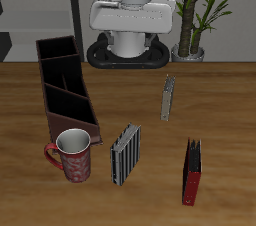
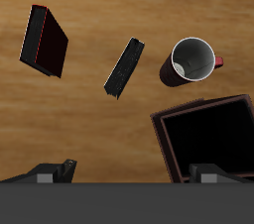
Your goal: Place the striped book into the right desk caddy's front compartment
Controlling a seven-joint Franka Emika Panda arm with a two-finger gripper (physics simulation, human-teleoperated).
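The striped book [image 1: 125, 154] stands upright near the counter's [image 1: 220, 90] front edge, beside the mug [image 1: 72, 154]. The gripper [image 2: 127, 171], fingers apart and empty, hangs above, short of it, spine slanted.

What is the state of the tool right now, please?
Tool: open, holding nothing; its fingers stand wide apart above the table, away from the striped book.
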